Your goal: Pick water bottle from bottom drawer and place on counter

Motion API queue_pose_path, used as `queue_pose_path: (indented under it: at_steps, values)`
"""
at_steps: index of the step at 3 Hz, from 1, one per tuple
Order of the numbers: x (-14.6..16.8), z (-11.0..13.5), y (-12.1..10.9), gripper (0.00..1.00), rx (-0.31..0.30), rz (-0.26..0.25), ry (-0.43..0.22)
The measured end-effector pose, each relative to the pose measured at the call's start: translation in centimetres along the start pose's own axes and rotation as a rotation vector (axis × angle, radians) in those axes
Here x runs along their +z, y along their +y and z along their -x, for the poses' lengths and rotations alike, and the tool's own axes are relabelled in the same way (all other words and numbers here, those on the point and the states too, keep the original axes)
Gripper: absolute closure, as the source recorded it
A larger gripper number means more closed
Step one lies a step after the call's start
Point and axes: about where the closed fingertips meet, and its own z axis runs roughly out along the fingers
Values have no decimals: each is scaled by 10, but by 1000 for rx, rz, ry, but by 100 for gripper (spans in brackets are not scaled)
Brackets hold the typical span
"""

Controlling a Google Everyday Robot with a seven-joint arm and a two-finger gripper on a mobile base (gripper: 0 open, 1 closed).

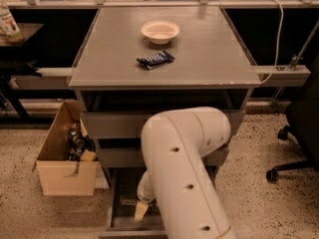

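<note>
The bottom drawer (117,203) is pulled open at the foot of the grey cabinet. My white arm reaches down into it, and my gripper (141,210) is low over the drawer floor near its left front. A small clear object that looks like the water bottle (127,201) lies on the floor just left of the gripper; I cannot tell whether they touch. The arm hides the right part of the drawer. The counter (209,49) is the flat grey cabinet top above.
A white bowl (160,31) and a dark blue packet (155,59) lie on the counter. An open cardboard box (65,156) with clutter stands left of the cabinet. A green-and-white bottle (9,24) stands on the dark side table. An office chair (299,133) is at right.
</note>
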Motion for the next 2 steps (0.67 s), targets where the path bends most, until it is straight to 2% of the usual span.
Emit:
queue_pose_path:
  at_steps: [1, 2]
  values:
    - [14, -21, -8, 0, -14, -59, -12]
    - [29, -31, -16, 0, -33, -115, -70]
